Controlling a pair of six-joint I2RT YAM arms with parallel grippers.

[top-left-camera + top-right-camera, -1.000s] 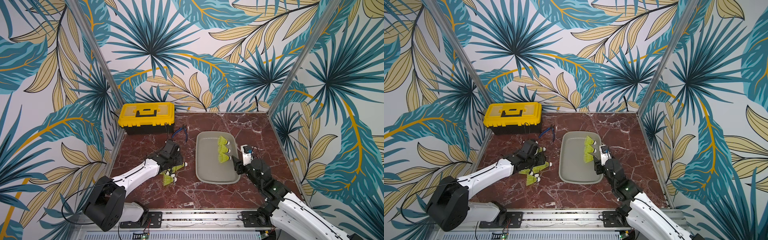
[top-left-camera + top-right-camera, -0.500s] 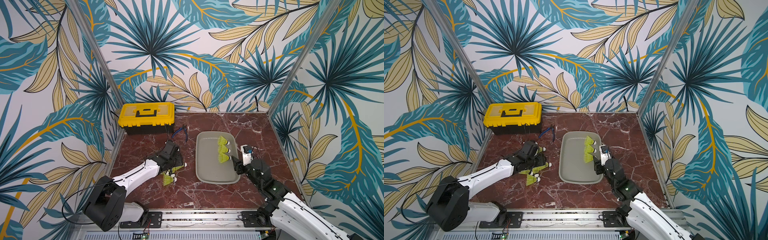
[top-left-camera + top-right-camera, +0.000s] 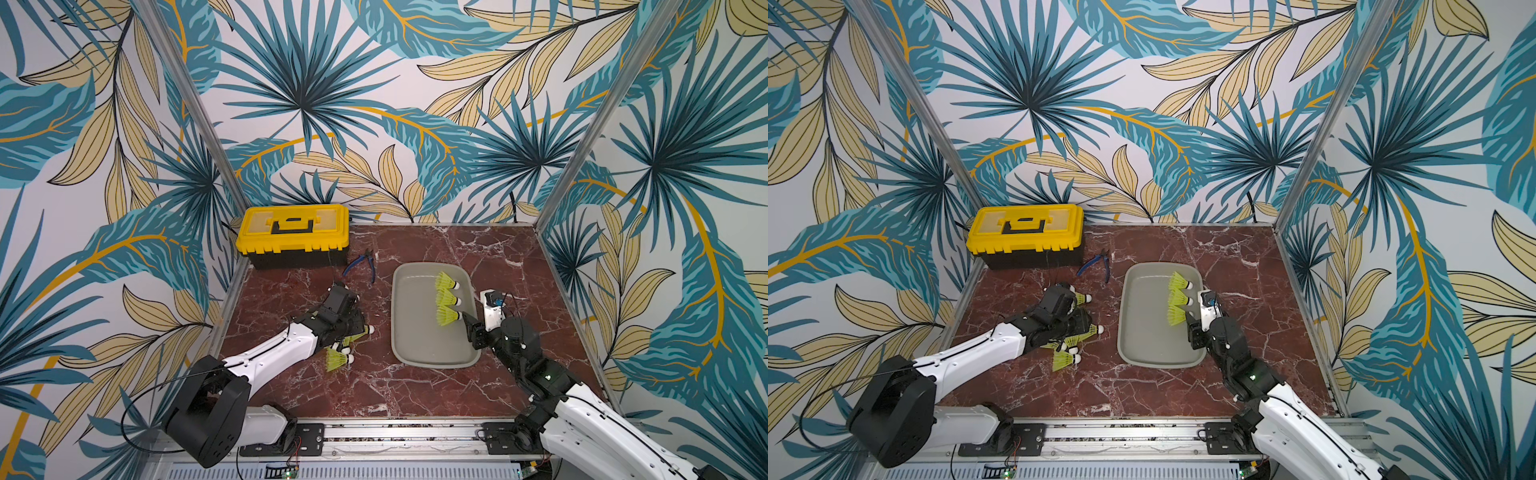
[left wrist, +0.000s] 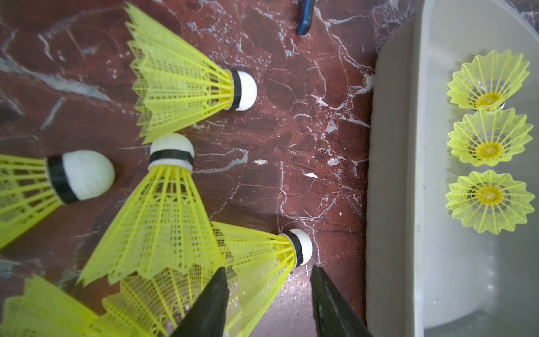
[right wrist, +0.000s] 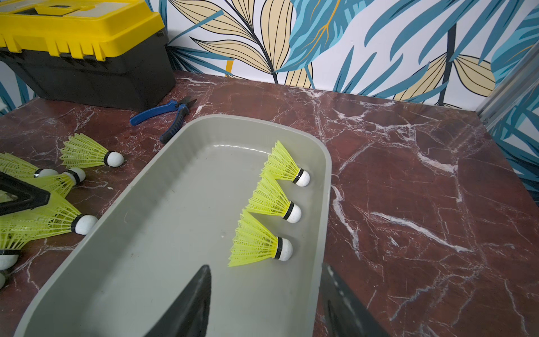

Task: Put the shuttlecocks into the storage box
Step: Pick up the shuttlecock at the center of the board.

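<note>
Three neon yellow shuttlecocks (image 5: 253, 242) lie in a row along the right side of the grey storage box (image 5: 145, 233), which shows in both top views (image 3: 415, 332) (image 3: 1142, 332). Several more shuttlecocks (image 4: 157, 218) lie in a pile on the marble left of the box (image 3: 1065, 359). My left gripper (image 4: 268, 268) is low over this pile and open. Its fingers straddle the skirt of one shuttlecock (image 4: 256, 256): one finger overlaps the skirt, the other stands clear of it. My right gripper (image 5: 265, 267) hangs open and empty over the box's near right rim.
A yellow-lidded black toolbox (image 3: 293, 232) stands at the back left. Blue-handled pliers (image 3: 361, 266) lie between it and the box. Patterned walls close in the marble table on three sides.
The left gripper's jaws widened briefly and came back to the same width over the pile. The right arm and the three shuttlecocks in the box have not moved.
</note>
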